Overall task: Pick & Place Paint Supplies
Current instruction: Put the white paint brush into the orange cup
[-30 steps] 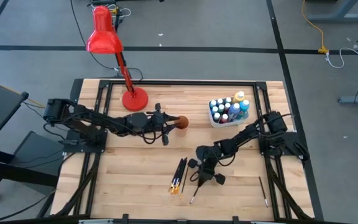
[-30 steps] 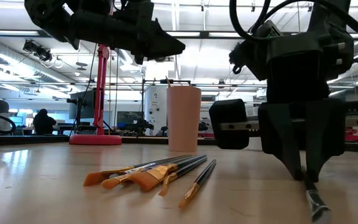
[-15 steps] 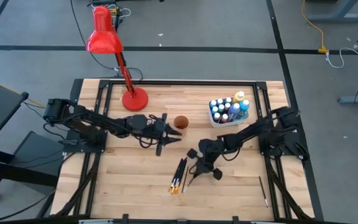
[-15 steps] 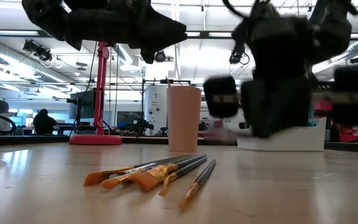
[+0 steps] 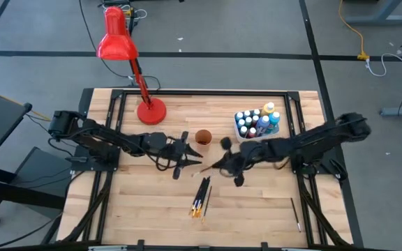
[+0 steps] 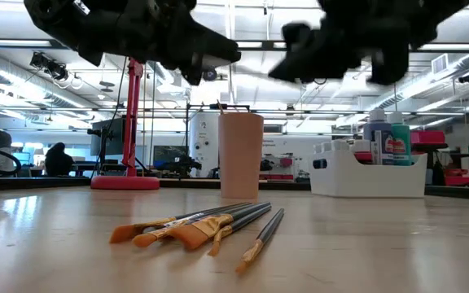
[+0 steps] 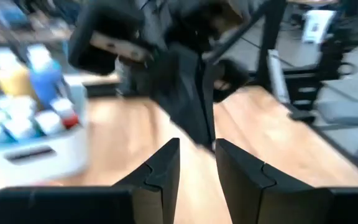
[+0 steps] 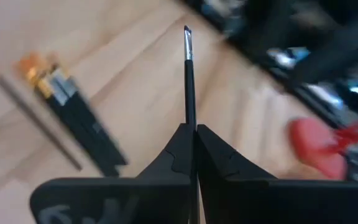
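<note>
Brushes: one pinched in right tool, several in pile.

Bare wood beside brush pile; lamp base behind cup.

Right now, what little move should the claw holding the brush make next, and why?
Probably carry it on toward the left claw. The right claw is shut on a paintbrush, lifted off the table between the brush pile and the orange cup, with the left claw open close by, facing it, as if for a handover.
</note>
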`<action>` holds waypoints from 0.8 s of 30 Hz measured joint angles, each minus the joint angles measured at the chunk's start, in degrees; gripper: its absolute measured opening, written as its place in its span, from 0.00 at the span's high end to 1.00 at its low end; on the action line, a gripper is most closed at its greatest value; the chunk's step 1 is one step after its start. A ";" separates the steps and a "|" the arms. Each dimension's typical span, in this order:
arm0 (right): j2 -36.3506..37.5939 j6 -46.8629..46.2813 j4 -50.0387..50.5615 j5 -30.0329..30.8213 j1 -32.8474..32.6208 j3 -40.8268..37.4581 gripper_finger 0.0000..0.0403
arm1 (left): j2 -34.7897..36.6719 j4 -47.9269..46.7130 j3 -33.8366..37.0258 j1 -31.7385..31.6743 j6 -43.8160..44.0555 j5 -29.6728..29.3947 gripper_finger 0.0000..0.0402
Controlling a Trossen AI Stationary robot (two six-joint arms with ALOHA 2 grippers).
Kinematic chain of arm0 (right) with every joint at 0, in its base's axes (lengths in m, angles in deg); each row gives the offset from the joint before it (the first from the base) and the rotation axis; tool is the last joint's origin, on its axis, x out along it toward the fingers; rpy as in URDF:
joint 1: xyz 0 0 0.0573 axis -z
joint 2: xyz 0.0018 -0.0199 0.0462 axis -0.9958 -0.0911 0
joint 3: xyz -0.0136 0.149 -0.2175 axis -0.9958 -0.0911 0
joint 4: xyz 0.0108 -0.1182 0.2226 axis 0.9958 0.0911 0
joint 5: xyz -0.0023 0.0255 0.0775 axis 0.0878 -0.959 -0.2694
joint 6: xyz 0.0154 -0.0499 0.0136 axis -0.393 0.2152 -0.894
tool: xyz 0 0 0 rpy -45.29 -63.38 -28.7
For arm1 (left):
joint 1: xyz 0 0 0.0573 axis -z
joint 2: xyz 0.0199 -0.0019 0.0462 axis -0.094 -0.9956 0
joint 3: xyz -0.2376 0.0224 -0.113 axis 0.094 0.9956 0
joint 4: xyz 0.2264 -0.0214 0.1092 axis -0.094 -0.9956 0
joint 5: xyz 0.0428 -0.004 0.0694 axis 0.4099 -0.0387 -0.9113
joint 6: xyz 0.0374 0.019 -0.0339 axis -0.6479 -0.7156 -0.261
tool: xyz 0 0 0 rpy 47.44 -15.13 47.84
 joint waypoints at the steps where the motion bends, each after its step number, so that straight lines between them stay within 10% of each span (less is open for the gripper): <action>1: 2.23 -1.43 0.75 0.58 0.00 0.00 0.99 | 0.00 1.05 0.00 0.20 -1.59 -1.81 0.72; 11: 17.17 -0.29 0.21 -0.77 0.56 0.07 0.99 | 0.00 5.94 0.00 0.59 -16.61 -9.32 0.72; 24: 8.41 -10.90 -42.45 1.15 3.15 -11.72 0.99 | 0.00 19.60 -0.04 2.56 -20.72 -8.24 0.72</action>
